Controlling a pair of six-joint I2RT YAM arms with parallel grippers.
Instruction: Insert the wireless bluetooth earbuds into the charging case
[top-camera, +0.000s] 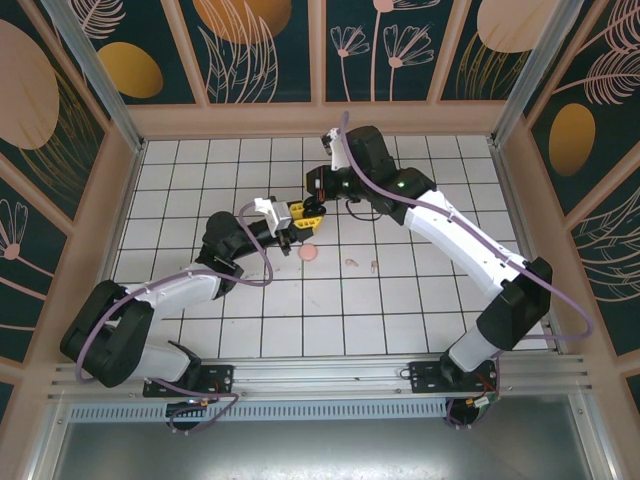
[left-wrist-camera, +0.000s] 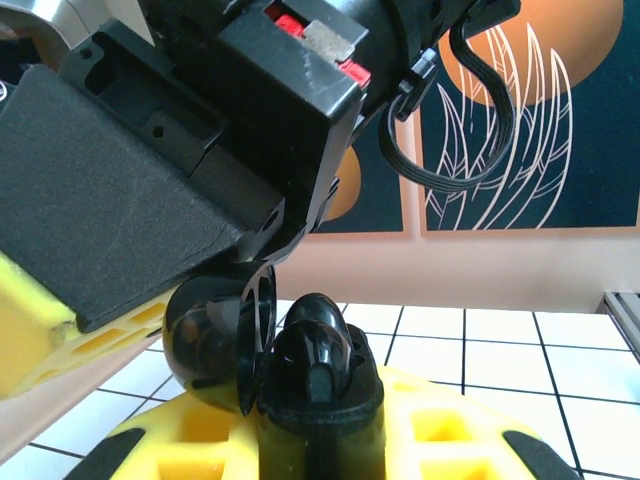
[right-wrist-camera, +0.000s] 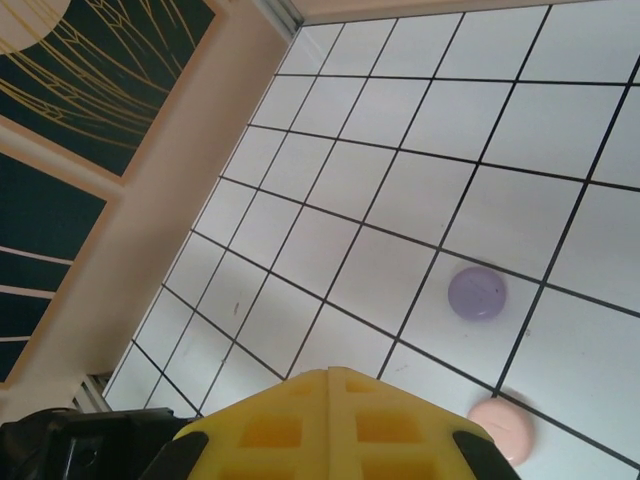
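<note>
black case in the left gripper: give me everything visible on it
The black case is round, glossy plastic by the look, and open: its domed lid stands swung open at the left. The base stands upright, pinched between the yellow fingers of the left gripper, which is shut on it. Its contents cannot be made out.

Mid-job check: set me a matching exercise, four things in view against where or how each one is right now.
Things:
1. black round plastic case
2. lilac round plastic case
3. pink round plastic case
4. two tiny pale pink earbuds

States:
A. loose on the tiles, outside any case
B. shut, the nearer one to the right fingers
C. lid open, held in the left fingers
D. shut, the farther one from the right fingers

Pairs: 1-C, 2-D, 3-B, 4-A
</note>
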